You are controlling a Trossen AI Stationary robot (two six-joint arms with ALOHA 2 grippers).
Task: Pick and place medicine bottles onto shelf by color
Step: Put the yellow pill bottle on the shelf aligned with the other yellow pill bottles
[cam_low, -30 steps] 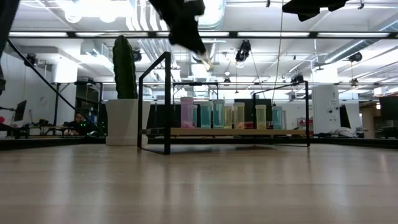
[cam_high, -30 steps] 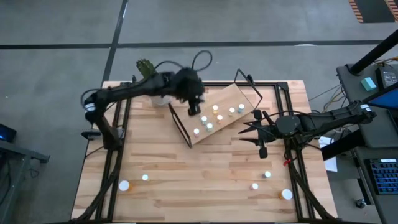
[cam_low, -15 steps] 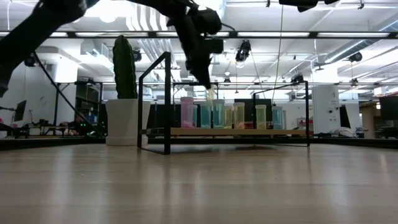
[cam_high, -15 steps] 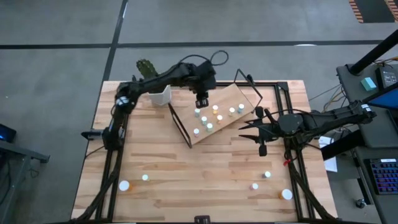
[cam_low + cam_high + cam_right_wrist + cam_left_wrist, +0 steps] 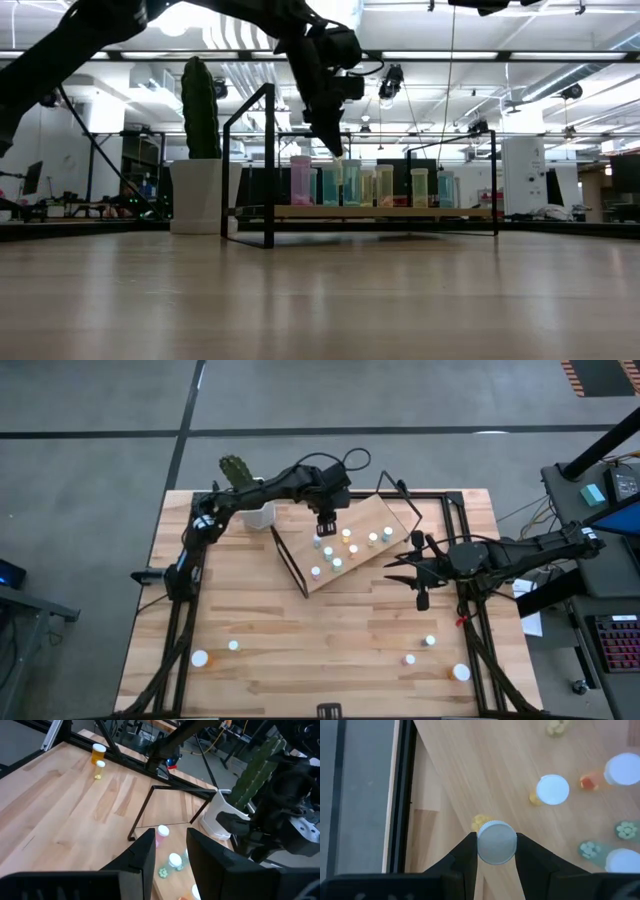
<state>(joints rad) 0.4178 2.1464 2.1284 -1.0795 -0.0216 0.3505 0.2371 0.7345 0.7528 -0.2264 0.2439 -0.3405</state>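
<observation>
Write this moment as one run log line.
left gripper: shut on white-capped bottle, above shelf | right gripper: empty, waiting beside shelf

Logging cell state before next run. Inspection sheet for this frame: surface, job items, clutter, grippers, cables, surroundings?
Surface: plank tabletop, black frame rails along its sides.
Job's things: shelf tilted, several bottles standing on it; loose bottles near the front corners.
Clutter: cactus pot at the back left.
Grippers: left gripper over the shelf, shut on a white-capped bottle; right gripper beside the shelf, holding nothing.
Cables: black loop on the left arm.
Surroundings: grey floor, equipment at right.
</observation>
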